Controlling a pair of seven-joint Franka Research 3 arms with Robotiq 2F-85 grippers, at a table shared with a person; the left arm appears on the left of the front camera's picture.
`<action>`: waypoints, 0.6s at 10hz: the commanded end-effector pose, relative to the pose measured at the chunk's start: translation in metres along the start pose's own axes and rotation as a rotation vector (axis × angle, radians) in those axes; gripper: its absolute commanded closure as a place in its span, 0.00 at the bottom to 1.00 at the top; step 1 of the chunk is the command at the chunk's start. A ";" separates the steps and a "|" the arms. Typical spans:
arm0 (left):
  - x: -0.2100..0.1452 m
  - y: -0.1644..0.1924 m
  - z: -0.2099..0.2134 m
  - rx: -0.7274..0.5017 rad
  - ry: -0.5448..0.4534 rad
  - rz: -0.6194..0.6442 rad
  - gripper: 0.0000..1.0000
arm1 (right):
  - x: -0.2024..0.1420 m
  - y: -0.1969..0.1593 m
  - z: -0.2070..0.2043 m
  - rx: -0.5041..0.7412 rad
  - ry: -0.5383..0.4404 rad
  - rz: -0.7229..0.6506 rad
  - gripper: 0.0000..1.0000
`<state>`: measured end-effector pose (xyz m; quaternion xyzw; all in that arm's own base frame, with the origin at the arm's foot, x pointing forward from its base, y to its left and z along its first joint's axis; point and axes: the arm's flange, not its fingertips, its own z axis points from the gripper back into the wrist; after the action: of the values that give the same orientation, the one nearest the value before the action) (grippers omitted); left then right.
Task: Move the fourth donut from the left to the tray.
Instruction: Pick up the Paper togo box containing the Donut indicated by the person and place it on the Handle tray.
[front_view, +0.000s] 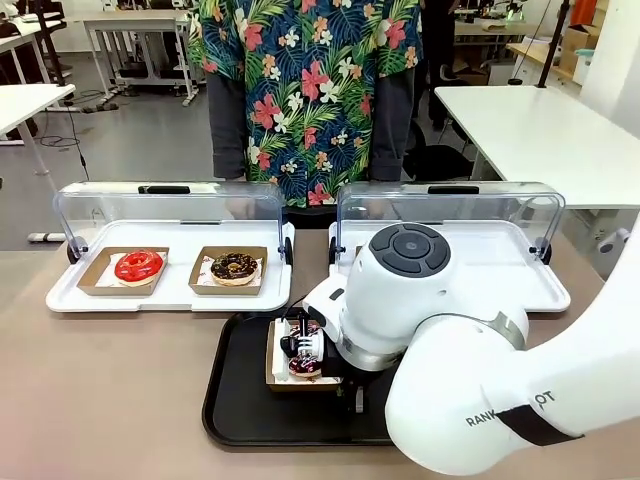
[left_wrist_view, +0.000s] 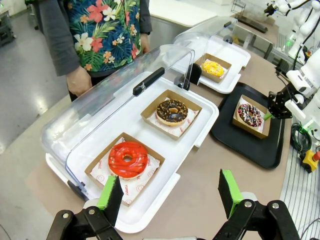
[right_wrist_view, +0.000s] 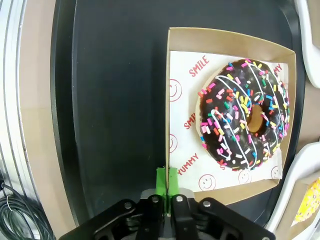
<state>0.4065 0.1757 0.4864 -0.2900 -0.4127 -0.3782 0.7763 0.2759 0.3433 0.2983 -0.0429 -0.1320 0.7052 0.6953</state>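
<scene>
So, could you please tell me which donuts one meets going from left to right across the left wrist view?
Red donut → nut-crumb chocolate donut → yellow donut → fourth donut, which sits in its holder on the tray.

Sprinkled chocolate donut (right_wrist_view: 245, 116) in cardboard holder, flat on black tray (right_wrist_view: 115, 100)

Bare black tray (right_wrist_view: 110, 100) lies open across the frame's left half; the cardboard holder (right_wrist_view: 172, 37) and white trays (right_wrist_view: 311, 45) crowd the right.
</scene>
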 end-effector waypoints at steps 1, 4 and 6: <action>0.002 -0.001 0.000 -0.002 -0.026 0.000 0.00 | -0.035 0.027 -0.002 0.009 -0.009 -0.009 0.78; 0.002 -0.001 0.000 -0.002 -0.026 0.000 0.00 | -0.035 0.024 0.009 0.007 -0.007 -0.009 0.00; 0.002 -0.001 0.000 -0.002 -0.026 0.000 0.00 | -0.034 0.018 0.035 -0.024 -0.031 -0.018 0.00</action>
<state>0.4065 0.1757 0.4864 -0.2900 -0.4127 -0.3781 0.7763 0.2791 0.3433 0.3094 -0.0444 -0.1442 0.7000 0.6980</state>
